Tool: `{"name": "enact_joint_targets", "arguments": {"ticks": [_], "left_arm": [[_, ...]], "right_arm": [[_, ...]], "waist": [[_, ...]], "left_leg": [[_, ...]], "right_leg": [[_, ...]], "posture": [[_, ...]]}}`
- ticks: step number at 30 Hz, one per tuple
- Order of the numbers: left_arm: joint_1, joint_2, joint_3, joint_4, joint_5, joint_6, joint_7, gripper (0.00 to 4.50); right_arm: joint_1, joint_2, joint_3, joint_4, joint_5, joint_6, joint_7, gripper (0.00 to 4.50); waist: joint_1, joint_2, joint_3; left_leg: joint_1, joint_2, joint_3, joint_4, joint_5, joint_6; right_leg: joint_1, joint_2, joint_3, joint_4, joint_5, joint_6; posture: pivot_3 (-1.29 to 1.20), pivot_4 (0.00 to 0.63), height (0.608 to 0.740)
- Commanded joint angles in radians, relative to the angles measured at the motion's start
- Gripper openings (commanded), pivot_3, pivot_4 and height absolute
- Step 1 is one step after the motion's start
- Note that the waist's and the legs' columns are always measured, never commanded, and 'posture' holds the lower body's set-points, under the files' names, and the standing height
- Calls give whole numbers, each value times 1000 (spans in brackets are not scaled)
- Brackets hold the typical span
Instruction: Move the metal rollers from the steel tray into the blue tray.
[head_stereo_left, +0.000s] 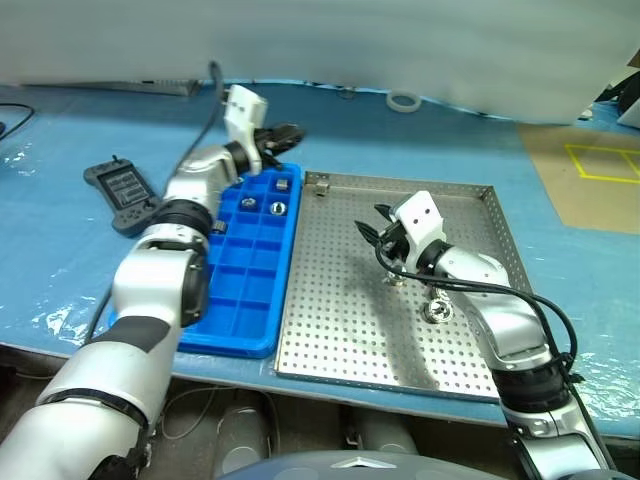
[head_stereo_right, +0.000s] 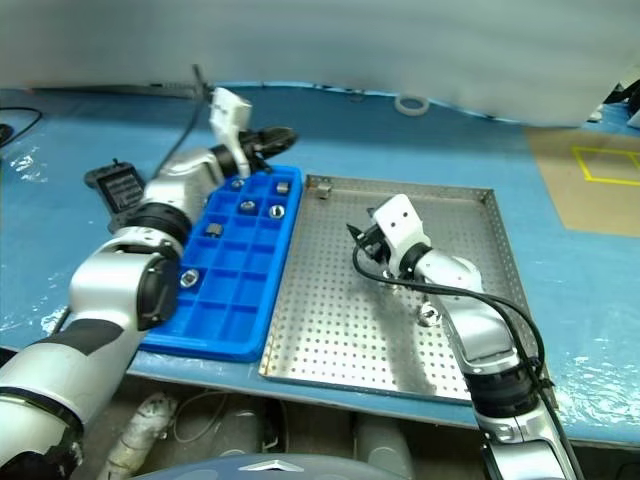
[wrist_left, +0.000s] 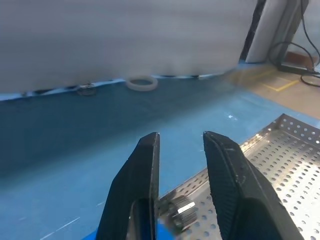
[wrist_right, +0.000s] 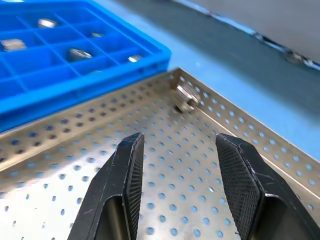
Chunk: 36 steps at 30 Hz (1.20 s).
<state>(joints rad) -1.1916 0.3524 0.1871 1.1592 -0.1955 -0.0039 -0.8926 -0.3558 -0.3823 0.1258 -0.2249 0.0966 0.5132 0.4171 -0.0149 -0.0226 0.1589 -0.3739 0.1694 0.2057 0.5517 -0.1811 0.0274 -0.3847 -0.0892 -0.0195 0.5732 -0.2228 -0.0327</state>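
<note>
Left gripper (wrist_left: 181, 145): two black fingers (wrist_left: 137, 190) with a narrow gap between them and nothing in it. Beyond the fingertips, one metal roller (wrist_left: 181, 214) lies in the corner of the steel tray (wrist_left: 295, 155), just beside its rim. A white tape ring (wrist_left: 141, 83) rests far off on the blue worktop (wrist_left: 75, 145).

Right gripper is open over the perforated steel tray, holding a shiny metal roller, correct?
Not quite. The right gripper is open over the perforated steel tray, but holds nothing: the right wrist view shows only bare tray floor between its fingers. The nearest shiny metal roller lies apart, by the tray's corner.
</note>
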Motion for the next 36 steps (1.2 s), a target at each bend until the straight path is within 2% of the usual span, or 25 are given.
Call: {"name": "enact_joint_targets", "arguments": {"ticks": [1,5,6,9,13,17,22,36], "left_arm": [[38,58,62,-74,-56,57,23,1442],[171,115,134,-312,-156,201,30,1442],[200,115,135,-364,-167,229,35,1442],[330,113,145,-577,-198,309,101,1442],[452,98,190,-758,-246,390,220,1442],[539,77,197,-895,-284,454,292,1442],[620,63,188,-1016,-307,504,354,1442],[620,42,182,-1040,-363,548,413,1442]], "right_arm": [[-85,45,-34,129,-14,-79,-44,2366],[-268,138,-54,416,-13,-159,-90,2366],[-289,148,-57,454,-13,-173,-91,2366],[-447,200,-94,754,-8,-268,-112,2366],[-668,246,-170,1165,15,-366,-134,2366],[-786,258,-214,1394,-3,-443,-189,2366],[-849,255,-251,1511,-21,-481,-313,2366],[-850,329,-302,1513,-8,-505,-381,2366]], "waist": [[4,0,0],[15,-1,1],[28,-1,1],[48,0,1],[79,0,1],[101,0,1],[115,0,1],[111,0,1]], "left_leg": [[-1,0,0,0,0,0],[-4,0,0,0,2,-3],[-6,0,0,0,2,-3],[-7,0,0,0,3,-1],[-10,0,0,0,2,-3],[-10,0,-1,0,2,-3],[-10,0,-1,1,2,-4],[-10,1,-2,-1,6,-11]], "right_leg": [[-1,0,0,0,0,0],[-3,0,-1,0,0,-1],[-5,-1,-1,0,1,-1],[-5,-1,-3,2,1,-2],[-6,-2,-5,2,1,-2],[-6,-2,-6,2,1,-2],[-6,-2,-6,3,1,-2],[-13,0,-5,12,1,-2]], "posture": [[-179,150,740],[-60,150,740],[-47,150,740],[24,150,740],[92,150,740],[128,150,740],[165,150,740],[161,150,740]]}}
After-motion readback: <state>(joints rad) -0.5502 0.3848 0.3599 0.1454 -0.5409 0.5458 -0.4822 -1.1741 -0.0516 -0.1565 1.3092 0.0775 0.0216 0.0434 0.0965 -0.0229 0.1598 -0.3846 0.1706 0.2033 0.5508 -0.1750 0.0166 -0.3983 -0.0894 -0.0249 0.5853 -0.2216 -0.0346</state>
